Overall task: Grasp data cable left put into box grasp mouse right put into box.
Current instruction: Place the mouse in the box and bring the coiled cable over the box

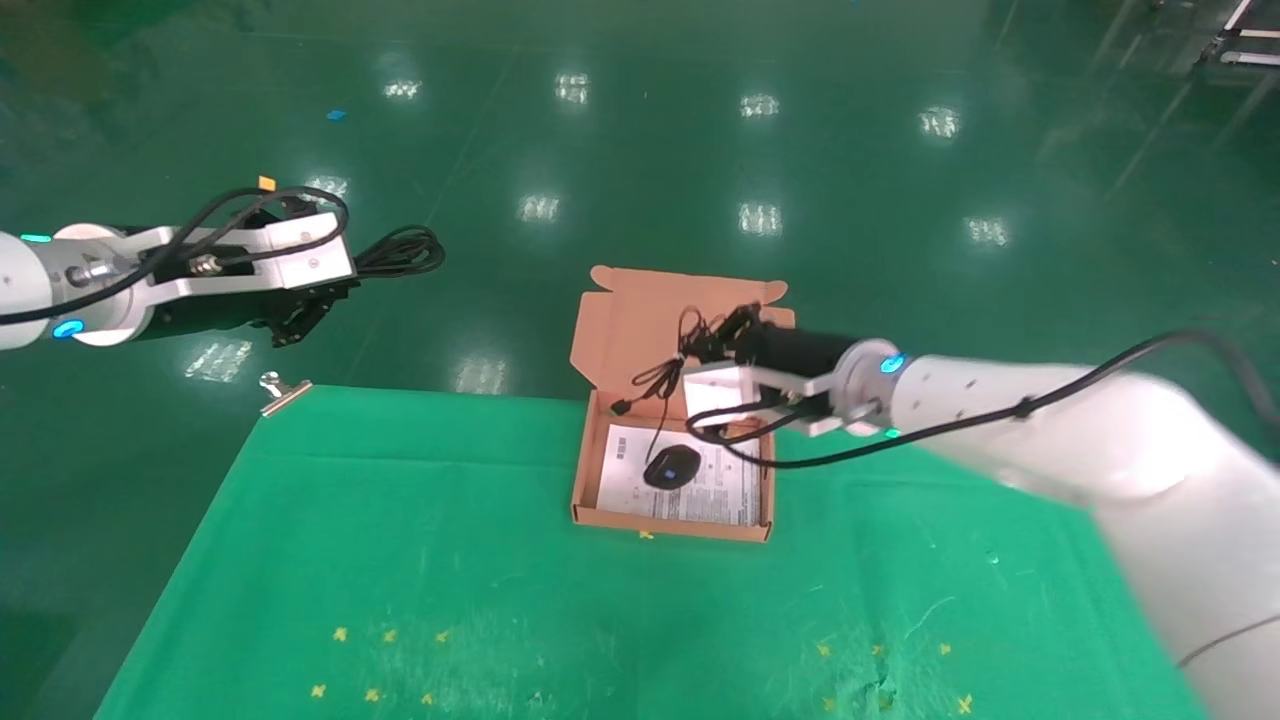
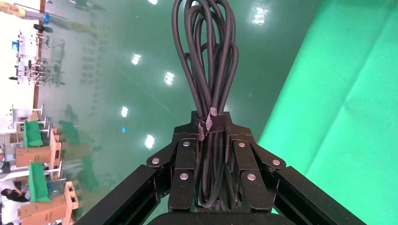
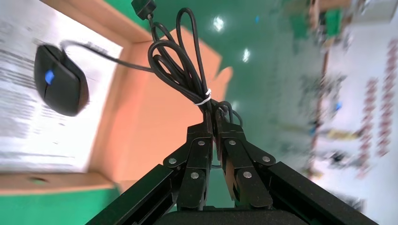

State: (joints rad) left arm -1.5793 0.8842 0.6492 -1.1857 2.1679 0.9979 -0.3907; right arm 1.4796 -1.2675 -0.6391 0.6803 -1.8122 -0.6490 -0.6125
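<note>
The left claw is held out past the table's far left corner, above the green floor, and is closed on the data cable. Its fingers press the bundle from both sides just below a small strap, and the cable's long loops stick out beyond the fingertips.

The box lies open on the green table near its far edge, lid leaning back. The mouse hangs by its cord above the white printed sheet inside the box.

The right claw hangs over the open lid and the far part of the box. Its fingers are pinched together on the bundled part of the mouse's cord, close to a white tie. From that bundle a thin strand runs down to the mouse, and the plug end dangles free.

A metal clip sits at the table's far left corner.
</note>
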